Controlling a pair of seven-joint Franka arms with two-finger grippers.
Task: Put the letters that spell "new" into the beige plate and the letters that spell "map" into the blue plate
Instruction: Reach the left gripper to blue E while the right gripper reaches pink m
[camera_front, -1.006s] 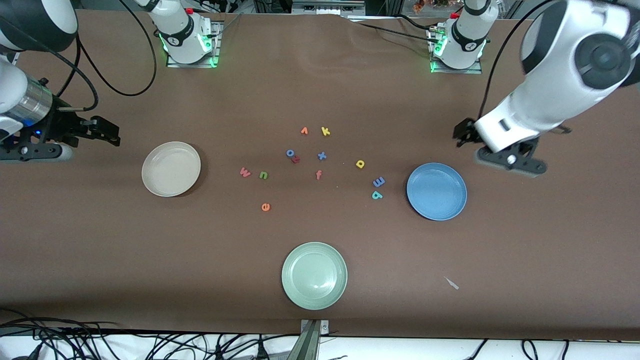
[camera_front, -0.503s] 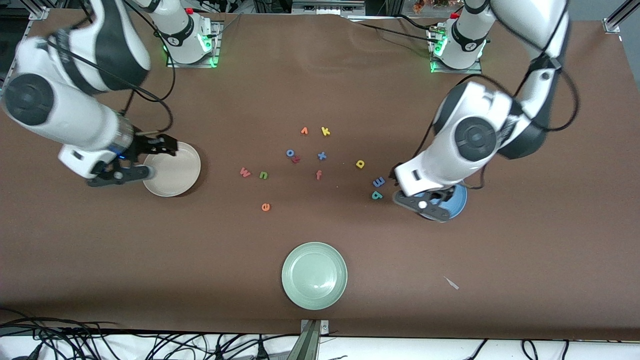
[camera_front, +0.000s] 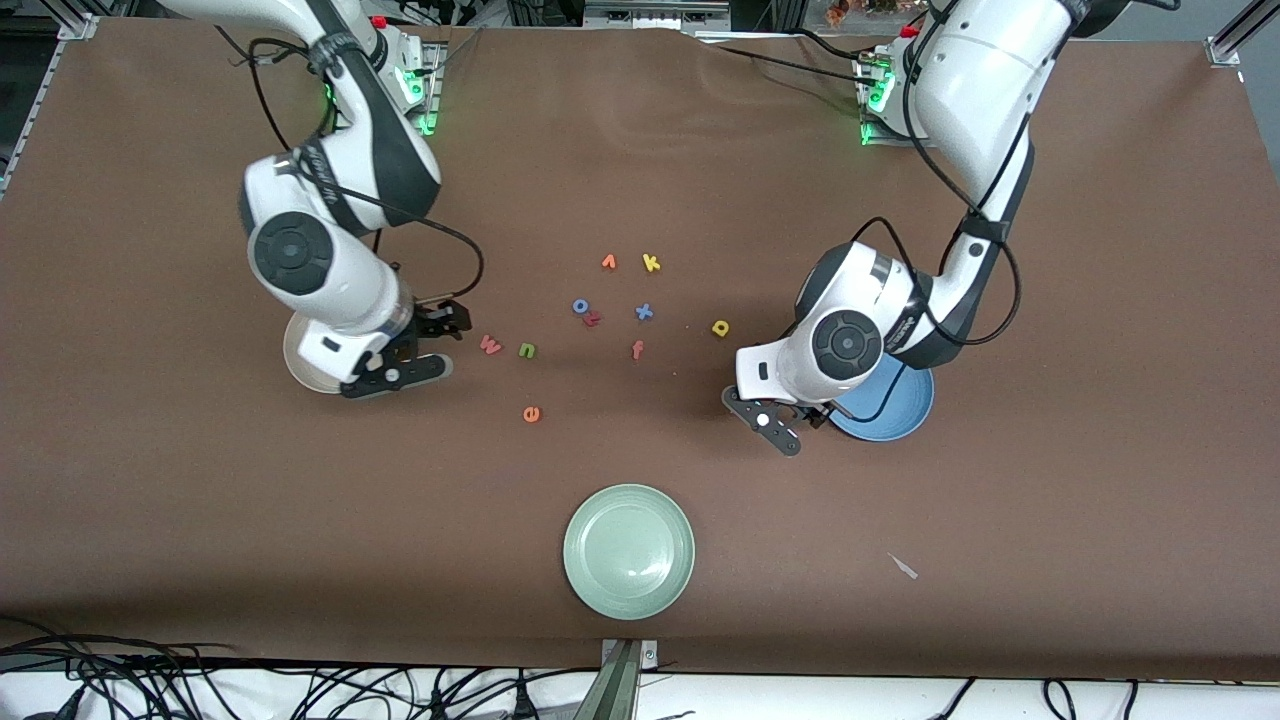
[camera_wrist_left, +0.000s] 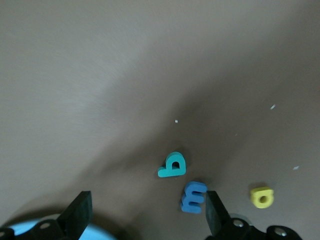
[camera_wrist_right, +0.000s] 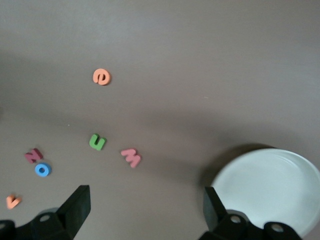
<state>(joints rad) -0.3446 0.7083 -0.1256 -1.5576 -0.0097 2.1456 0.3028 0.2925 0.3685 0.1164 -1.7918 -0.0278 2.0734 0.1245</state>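
The left gripper (camera_wrist_left: 145, 217), fingers spread, hangs over the small blue m (camera_wrist_left: 194, 196) and teal p (camera_wrist_left: 172, 166) beside the round blue plate (camera_front: 895, 415). The right gripper (camera_wrist_right: 142, 215), fingers spread, hangs at the round beige plate's (camera_wrist_right: 270, 190) edge, near the salmon-red w (camera_wrist_right: 131, 157), green n (camera_wrist_right: 97, 142) and orange e (camera_wrist_right: 101, 76).

Toy letters lying loose mid-table, each a single readable character: salmon w (camera_front: 490, 345), green n (camera_front: 527, 350), orange e (camera_front: 531, 413), orange f (camera_front: 637, 349), blue x (camera_front: 644, 312), blue o (camera_front: 580, 306), yellow k (camera_front: 651, 263), orange v (camera_front: 608, 262). No printed labels or brands legible.
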